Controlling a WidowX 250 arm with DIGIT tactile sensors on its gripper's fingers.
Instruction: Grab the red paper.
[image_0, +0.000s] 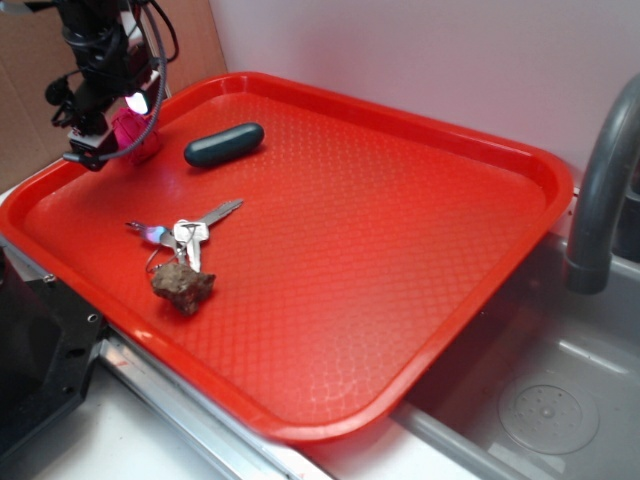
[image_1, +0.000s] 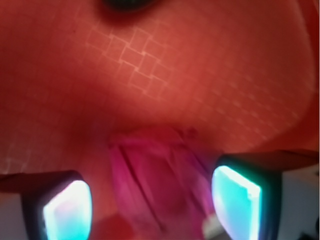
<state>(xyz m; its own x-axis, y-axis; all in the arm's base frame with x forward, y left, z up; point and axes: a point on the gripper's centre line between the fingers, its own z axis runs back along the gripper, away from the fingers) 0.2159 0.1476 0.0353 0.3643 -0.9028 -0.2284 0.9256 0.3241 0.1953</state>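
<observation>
A large bright red plastic tray (image_0: 400, 250) with a waffle-textured floor lies on the counter, partly overhanging a grey sink basin (image_0: 560, 400). On the tray's far left lies a dark teal oval capsule-shaped case (image_0: 224, 145). Nearer the front left edge sits a bunch of silver keys (image_0: 190, 235), with a rough brown rock (image_0: 183, 287) just beside them. A curved grey faucet (image_0: 605, 180) rises at the right.

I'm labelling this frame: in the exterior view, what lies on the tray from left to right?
Gripper over the red paper → rock → dark oval case. The keys overlap the rock's span, so I leave them unplaced.
</observation>
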